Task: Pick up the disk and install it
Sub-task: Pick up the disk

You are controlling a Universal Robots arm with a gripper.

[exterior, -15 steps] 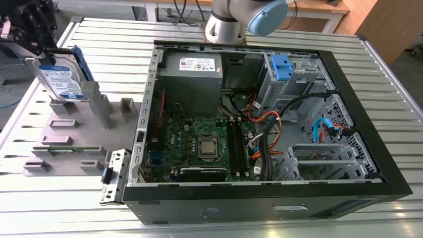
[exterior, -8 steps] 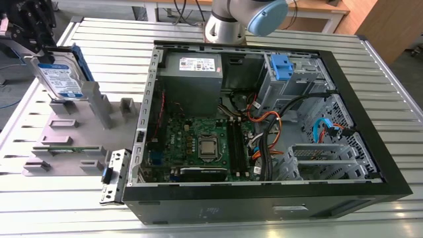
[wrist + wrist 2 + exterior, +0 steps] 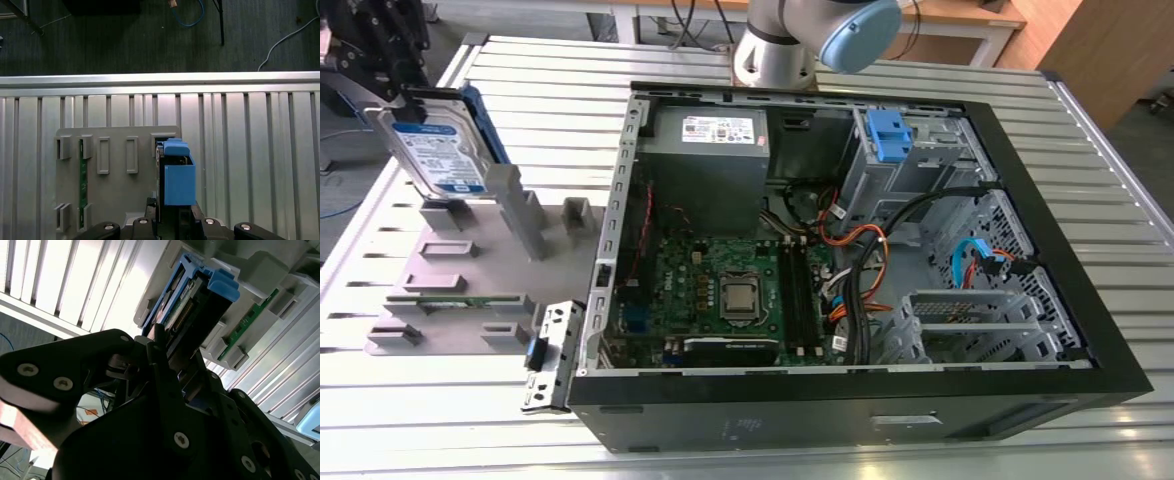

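The gripper (image 3: 403, 92) has its jaws pinching the disk (image 3: 438, 150) by its upper end, one black finger (image 3: 159, 347) on each flat face. The hard drive, with its blue side rails, stands on edge and slightly tilted directly over the grey slotted fixture (image 3: 494, 270). Whether its lower edge is touching a slot cannot be told. A green circuit board (image 3: 83, 175) sits on edge in another slot of that fixture. The open computer case (image 3: 854, 410) lies beside the fixture, on the exterior view's right, on the same ribbed metal worktop (image 3: 1107, 200).
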